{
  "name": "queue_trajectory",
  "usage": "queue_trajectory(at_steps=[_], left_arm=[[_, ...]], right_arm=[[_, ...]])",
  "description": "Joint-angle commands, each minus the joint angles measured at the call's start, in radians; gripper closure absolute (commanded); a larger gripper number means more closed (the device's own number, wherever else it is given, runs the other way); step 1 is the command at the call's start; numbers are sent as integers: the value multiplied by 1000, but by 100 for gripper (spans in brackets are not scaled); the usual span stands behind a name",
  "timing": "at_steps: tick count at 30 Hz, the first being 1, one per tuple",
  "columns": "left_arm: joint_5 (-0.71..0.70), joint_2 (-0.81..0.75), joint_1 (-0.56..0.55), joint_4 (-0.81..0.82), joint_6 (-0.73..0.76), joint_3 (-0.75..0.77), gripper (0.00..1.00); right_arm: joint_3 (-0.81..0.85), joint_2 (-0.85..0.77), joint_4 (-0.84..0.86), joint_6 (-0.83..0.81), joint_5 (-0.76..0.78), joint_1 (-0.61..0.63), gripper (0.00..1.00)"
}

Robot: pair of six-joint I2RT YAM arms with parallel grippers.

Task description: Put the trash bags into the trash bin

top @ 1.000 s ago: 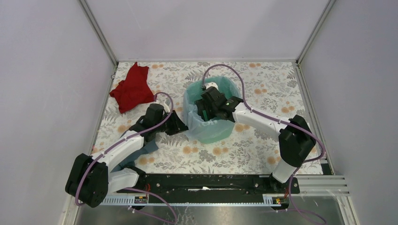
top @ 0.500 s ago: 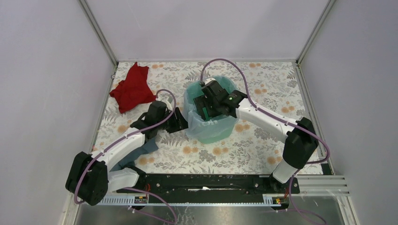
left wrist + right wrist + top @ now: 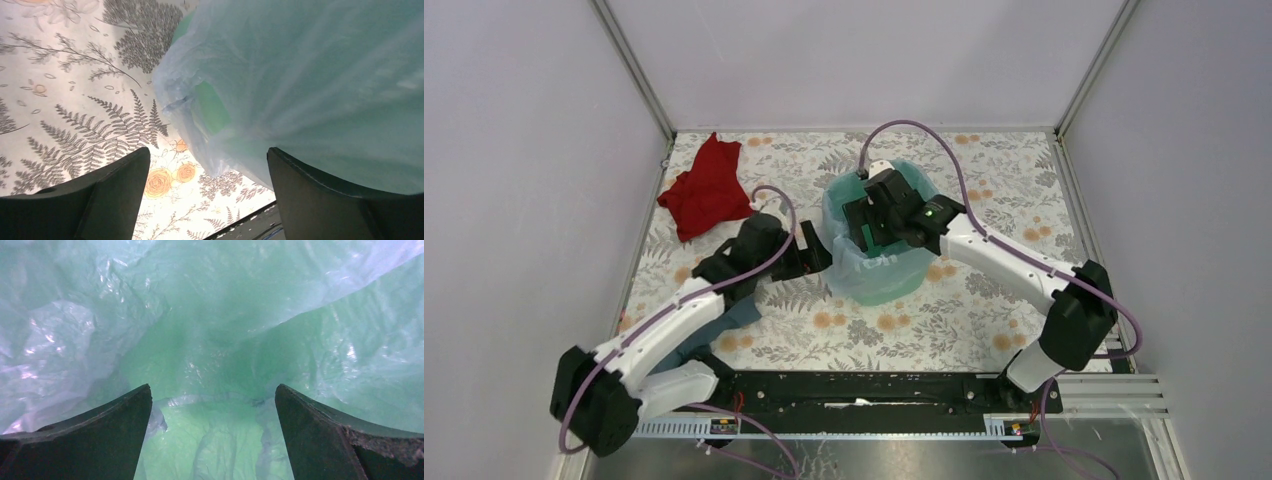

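The mint-green trash bin (image 3: 886,283) stands mid-table with the pale-blue trash bag (image 3: 842,262) lining it and folded out over its rim. My right gripper (image 3: 871,236) reaches down into the bin from the right. In the right wrist view it (image 3: 212,390) is open, with crinkled bag film (image 3: 215,315) over the green walls ahead and nothing between the fingers. My left gripper (image 3: 812,250) is open beside the bin's left side. In the left wrist view it (image 3: 207,152) faces the draped bag (image 3: 310,75), with the green bin (image 3: 210,107) showing through the film.
A red cloth (image 3: 707,188) lies at the far left of the flowered table (image 3: 984,180). A grey-blue cloth (image 3: 732,316) lies partly under my left arm. Grey walls enclose the table on three sides, and a black rail (image 3: 874,385) runs along the near edge.
My left gripper has opened wide and let go of the bag film at the bin's left side. The right arm has risen slightly, its gripper still inside the bin.
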Motion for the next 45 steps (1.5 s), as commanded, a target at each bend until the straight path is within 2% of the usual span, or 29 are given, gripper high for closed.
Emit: queue_trajectory(at_steps=[1, 5, 13, 15, 18, 20, 24, 30, 37, 42, 45], left_arm=[[-137, -182, 4, -71, -10, 16, 5], [-120, -270, 8, -23, -70, -46, 2], [-15, -213, 6, 17, -70, -58, 1], [15, -181, 5, 53, -82, -73, 1], [40, -148, 1, 141, -123, -111, 1], [66, -120, -4, 217, -159, -132, 1], [58, -65, -27, 288, -185, -136, 1], [26, -74, -27, 225, -144, -115, 1], [-65, -218, -27, 29, -77, -61, 1], [-97, -340, -26, -48, -75, -26, 1], [-109, -384, -26, -77, -75, 2, 1]], right_arm=[[2, -33, 20, -12, 34, -17, 0], [20, -34, 17, -18, 115, -17, 0], [129, 26, -32, -71, 224, -26, 0], [133, 25, -11, -67, 186, -40, 0], [162, 8, -3, -21, 16, -57, 0], [186, -16, -1, -4, -35, -53, 0], [279, -65, -106, -14, 32, -53, 0], [323, -232, -246, -43, 38, -53, 0], [143, -512, -373, -22, -183, -53, 0], [-144, -681, -358, -5, -245, -52, 0], [-300, -703, -233, 65, -336, -42, 0]])
